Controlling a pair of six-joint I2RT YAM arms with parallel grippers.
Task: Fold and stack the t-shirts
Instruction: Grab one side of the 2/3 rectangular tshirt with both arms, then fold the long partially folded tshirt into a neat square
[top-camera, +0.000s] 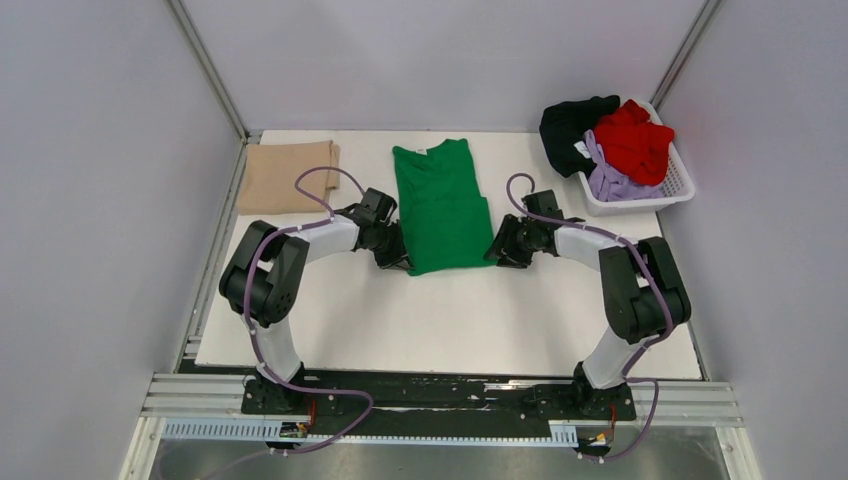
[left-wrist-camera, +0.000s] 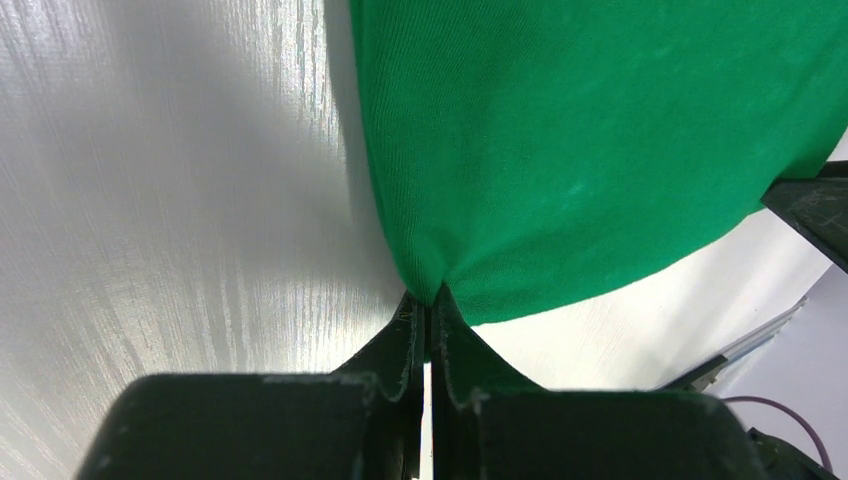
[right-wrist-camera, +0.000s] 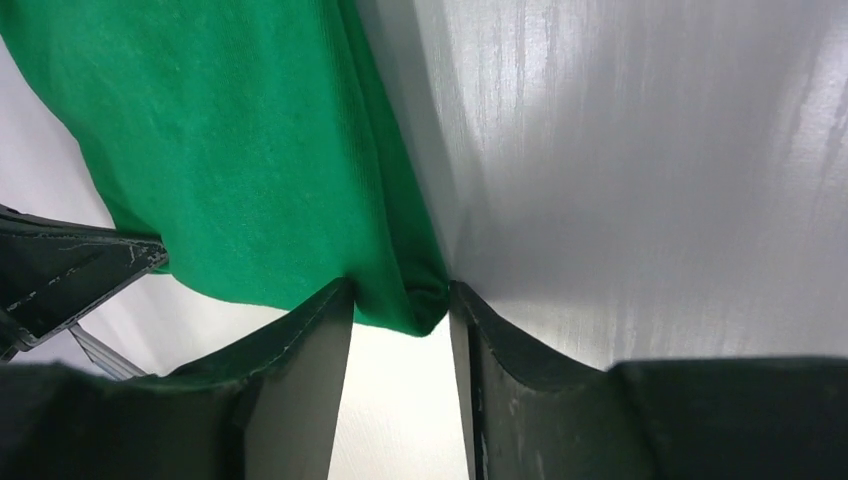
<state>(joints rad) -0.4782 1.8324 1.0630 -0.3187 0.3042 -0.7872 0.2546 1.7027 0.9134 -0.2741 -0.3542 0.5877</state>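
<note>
Pinching the green t-shirt (top-camera: 440, 205) at its near-left corner, the left gripper (left-wrist-camera: 428, 312) is closed; the right gripper (right-wrist-camera: 400, 310) straddles the near-right corner, jaws apart.

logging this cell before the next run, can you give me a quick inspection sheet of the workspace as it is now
Surface: white table, bare in front of the arms.
Job's things: bright green cloth t-shirt laid flat at centre, sleeves folded in, collar at the far end; folded tan cloth t-shirt at far left; black, red and lavender shirts crumpled in the basket.
Clutter: white plastic slotted basket at far right.
Grippers: left gripper shut on the green shirt's near left corner; right gripper open, the near right corner bunched between its fingers.
Cables: purple cables looping along both arms.
Surroundings: plain grey walls, metal rail at the near edge.
</note>
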